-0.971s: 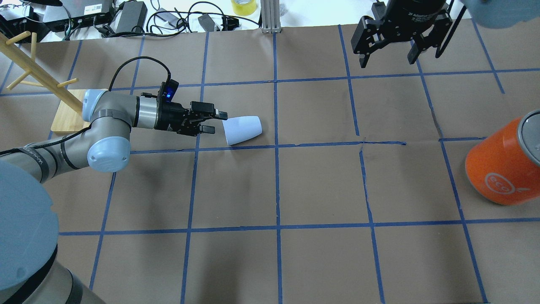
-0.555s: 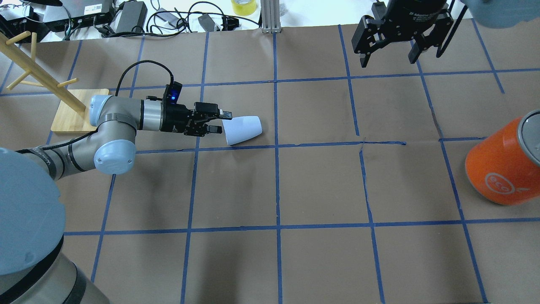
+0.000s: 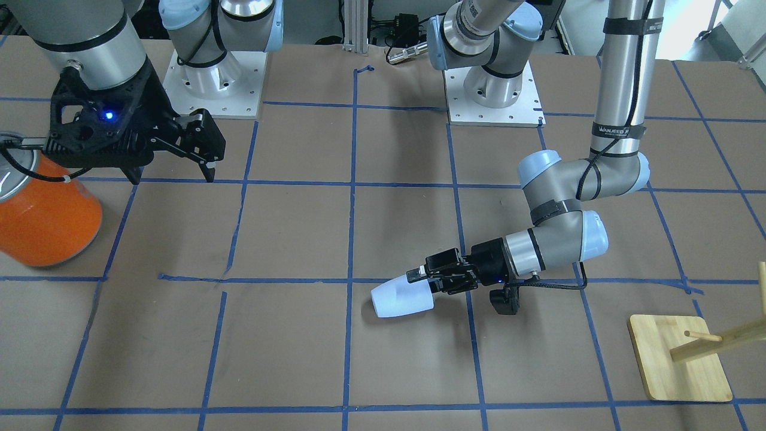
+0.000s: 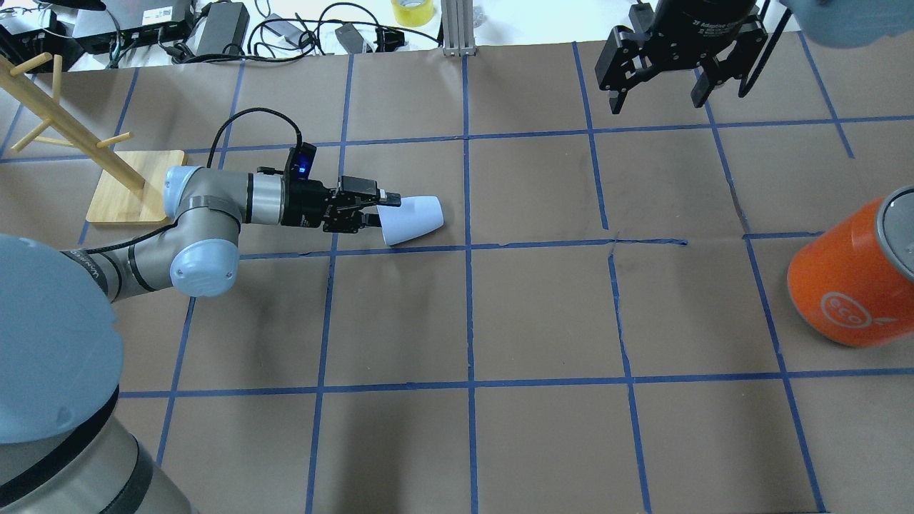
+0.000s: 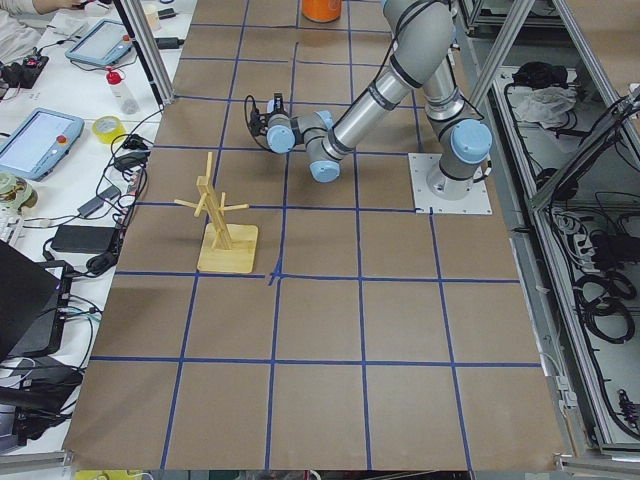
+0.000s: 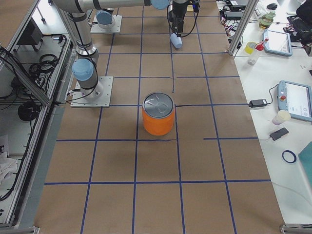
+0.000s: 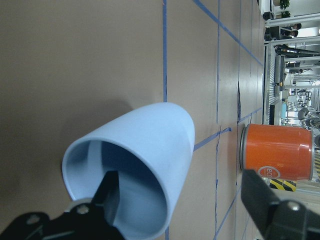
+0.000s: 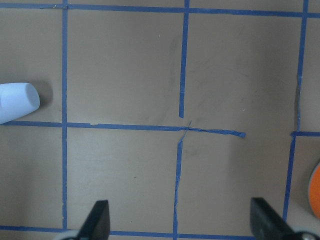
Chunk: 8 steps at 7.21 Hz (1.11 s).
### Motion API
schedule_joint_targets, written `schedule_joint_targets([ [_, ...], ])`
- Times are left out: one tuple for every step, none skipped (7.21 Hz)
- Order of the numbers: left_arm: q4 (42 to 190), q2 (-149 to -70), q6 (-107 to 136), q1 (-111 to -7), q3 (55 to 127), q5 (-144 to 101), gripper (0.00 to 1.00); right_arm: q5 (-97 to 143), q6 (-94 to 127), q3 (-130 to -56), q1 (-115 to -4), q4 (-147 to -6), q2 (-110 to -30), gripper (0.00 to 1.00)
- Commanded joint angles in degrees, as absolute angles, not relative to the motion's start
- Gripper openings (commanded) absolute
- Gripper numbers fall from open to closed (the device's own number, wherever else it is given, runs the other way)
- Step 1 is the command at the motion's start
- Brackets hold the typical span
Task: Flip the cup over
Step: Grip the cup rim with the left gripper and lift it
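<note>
The pale blue cup [image 4: 418,218] lies on its side on the brown table, mouth toward my left arm; it also shows in the front view [image 3: 398,299] and the right wrist view [image 8: 15,102]. My left gripper [image 4: 382,207] is open and horizontal at the cup's mouth. In the left wrist view one finger [image 7: 112,200] is inside the cup [image 7: 150,145] and the other finger [image 7: 260,200] is outside, with the cup wall between them. My right gripper [image 4: 655,100] is open and empty, high above the far right of the table.
A large orange can [image 4: 850,278] with a silver top stands at the right edge. A wooden peg rack [image 4: 128,185] stands at the far left behind my left arm. Cables and power bricks [image 4: 221,28] lie beyond the table's far edge.
My left gripper has moved right toward the cup, and its fingers now straddle the rim. The cup and the right arm have not moved.
</note>
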State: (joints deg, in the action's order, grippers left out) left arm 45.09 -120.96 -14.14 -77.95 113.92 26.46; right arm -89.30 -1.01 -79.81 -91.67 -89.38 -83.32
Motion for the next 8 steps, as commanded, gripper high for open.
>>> schedule_joint_targets([
  [45.09, -121.38, -13.80, -79.01, 113.03, 25.23, 0.48, -89.30, -1.05, -79.80, -91.67, -89.38, -83.32, 1.00],
  [45.09, -121.38, -13.89, -79.54, 112.68, 25.31, 0.23, -89.30, -0.97, -79.80, -91.67, -89.38, -83.32, 1.00],
  [43.78, -121.29, -12.58, -79.54, 112.41, 25.49, 0.06, -89.30, -0.97, -79.80, -91.67, -89.38, -83.32, 1.00],
  [42.03, -121.38, -6.48, -79.72, 112.06, 25.40, 0.00, -89.30, -1.05, -79.89, -91.67, -89.38, -83.32, 1.00],
  [38.97, -121.38, -4.50, -79.72, 111.97, 26.36, 0.00, -89.30, -0.97, -79.89, -91.67, -89.38, -83.41, 1.00],
  [38.41, -120.42, 0.91, -79.80, 111.71, 26.28, 0.00, -89.30, -1.05, -79.89, -91.67, -89.38, -83.32, 1.00],
  [36.49, -119.19, 7.49, -80.33, 109.88, 26.19, 0.00, -89.21, -0.79, -79.89, -91.67, -89.38, -83.41, 1.00],
  [34.39, -118.05, 16.61, -80.85, 106.64, 27.41, 0.00, -89.21, -0.79, -79.98, -91.67, -89.38, -83.41, 1.00],
])
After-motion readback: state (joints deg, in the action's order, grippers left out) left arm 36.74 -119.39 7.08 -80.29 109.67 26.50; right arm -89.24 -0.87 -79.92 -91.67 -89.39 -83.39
